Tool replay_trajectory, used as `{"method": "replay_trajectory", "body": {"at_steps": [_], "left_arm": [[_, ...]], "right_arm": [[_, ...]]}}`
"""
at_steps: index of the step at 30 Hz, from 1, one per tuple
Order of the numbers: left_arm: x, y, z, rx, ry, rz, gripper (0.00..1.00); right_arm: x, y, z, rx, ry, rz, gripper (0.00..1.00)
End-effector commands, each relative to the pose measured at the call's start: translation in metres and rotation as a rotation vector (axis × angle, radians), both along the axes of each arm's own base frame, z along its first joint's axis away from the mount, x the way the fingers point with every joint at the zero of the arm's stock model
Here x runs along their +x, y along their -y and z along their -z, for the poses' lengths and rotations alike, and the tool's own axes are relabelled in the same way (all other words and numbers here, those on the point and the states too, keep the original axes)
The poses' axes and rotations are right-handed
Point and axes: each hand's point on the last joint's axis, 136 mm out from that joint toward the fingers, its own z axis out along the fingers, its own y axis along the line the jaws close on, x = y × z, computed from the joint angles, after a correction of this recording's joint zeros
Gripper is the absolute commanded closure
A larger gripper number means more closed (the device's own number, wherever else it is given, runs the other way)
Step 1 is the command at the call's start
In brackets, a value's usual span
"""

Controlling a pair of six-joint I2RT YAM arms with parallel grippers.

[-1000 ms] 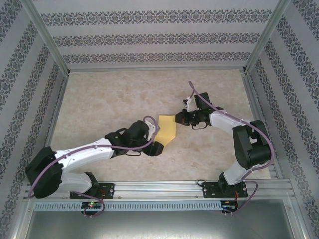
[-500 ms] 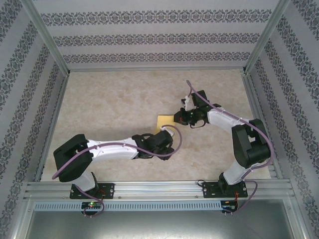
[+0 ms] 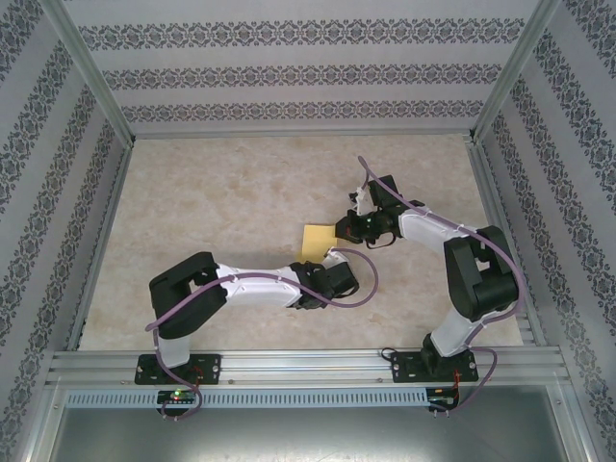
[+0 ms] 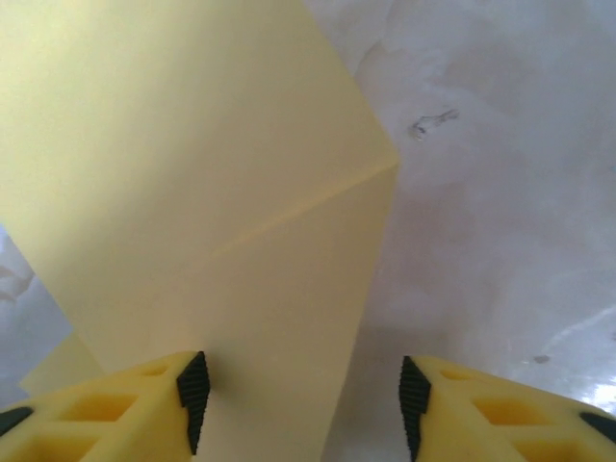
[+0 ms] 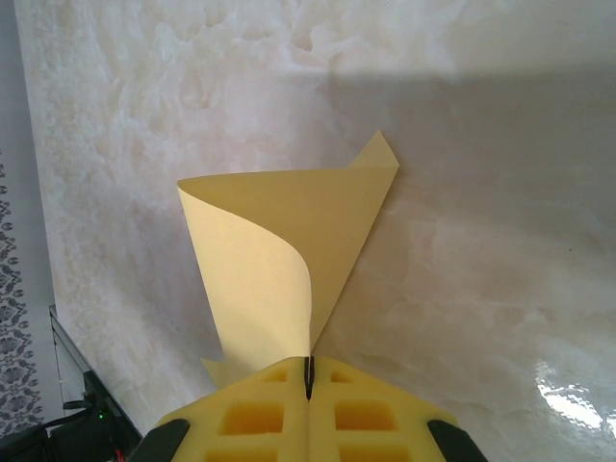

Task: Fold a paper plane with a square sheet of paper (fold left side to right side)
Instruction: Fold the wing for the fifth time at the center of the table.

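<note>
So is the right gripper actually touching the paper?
Touching. In the right wrist view the right gripper is shut on the curled corner of the yellow paper sheet.

You see the square sheet of paper (image 5: 279, 241) as thin, smooth, matt yellow paper. The table (image 5: 500, 289) looks like polished marbled stone, glossy where light catches it. The left gripper (image 4: 300, 397) has matt yellow plastic fingers (image 4: 96, 419) with black ribbed pads (image 4: 195, 395). The rails (image 3: 308, 364) are dull silver metal.
</note>
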Motion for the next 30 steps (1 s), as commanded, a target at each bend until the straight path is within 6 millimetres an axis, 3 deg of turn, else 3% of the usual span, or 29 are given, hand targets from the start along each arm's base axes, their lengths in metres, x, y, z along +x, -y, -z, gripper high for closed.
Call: {"method": "replay_trajectory", "body": {"at_steps": [1, 12, 19, 25, 30], "left_arm": [[0.001, -0.01, -0.001, 0.081, 0.035, -0.028, 0.48], [0.001, -0.011, 0.001, 0.084, 0.034, -0.034, 0.73], [0.0, -0.01, 0.001, 0.074, 0.024, -0.033, 0.8], [0.0, -0.008, -0.007, 0.029, 0.011, -0.042, 0.88], [0.005, -0.009, -0.016, -0.083, -0.06, -0.08, 0.92]], "right_arm": [[0.004, -0.005, -0.003, -0.003, 0.0, -0.005, 1.0], [0.006, -0.005, 0.002, -0.024, -0.01, -0.008, 1.0], [0.008, -0.005, 0.0, -0.03, -0.001, -0.013, 1.0], [0.018, 0.011, -0.028, -0.041, 0.11, 0.045, 0.68], [0.018, 0.053, -0.058, -0.115, 0.25, 0.167, 0.43]]}}
